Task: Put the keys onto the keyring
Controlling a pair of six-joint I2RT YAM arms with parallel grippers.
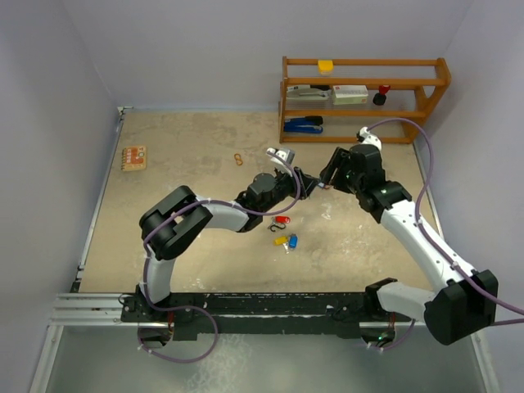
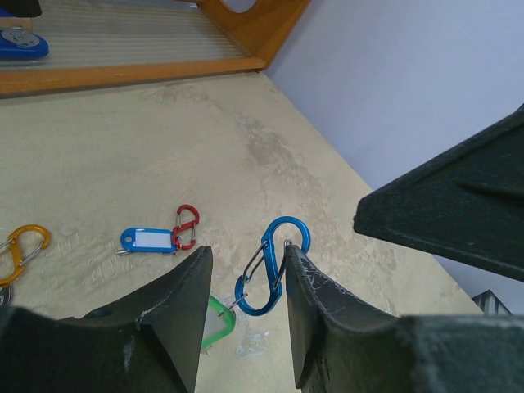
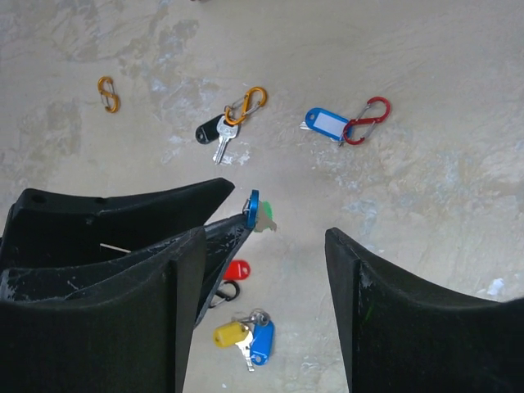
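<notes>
Keys (image 1: 282, 240) with red, yellow and blue plastic heads lie in a loose cluster on the table (image 1: 188, 155), just below the centre of the overhead view. Above them the left gripper (image 1: 301, 182) and right gripper (image 1: 326, 176) hang tip to tip. Neither grasp can be read from this view.

In the left wrist view the left gripper is half closed. A blue carabiner (image 2: 274, 266) sits slantwise between its fingers, clear of the table and touching the right-hand finger. What looks like a green-headed key (image 2: 214, 321) dangles from its lower end. A blue label tag (image 2: 151, 239) clipped to a red carabiner (image 2: 187, 227) lies at middle left.

In the right wrist view the right gripper's jaws stand wide apart with nothing between them. The blue carabiner shows edge-on just beside its left-hand finger. The red key (image 3: 237, 268) lies at lower centre, with the yellow key (image 3: 231, 333) and blue key (image 3: 260, 344) touching each other below it. A black-headed key (image 3: 214, 131) on an orange carabiner (image 3: 250, 102) lies at upper centre.

These keys are probably very light, stiff and thin. Lying flat, their smooth metal blades would likely skid or pivot under a fingertip. The plastic head looks the better hold, pinched across its flat faces so the hole stays free for the sprung gate.
</notes>
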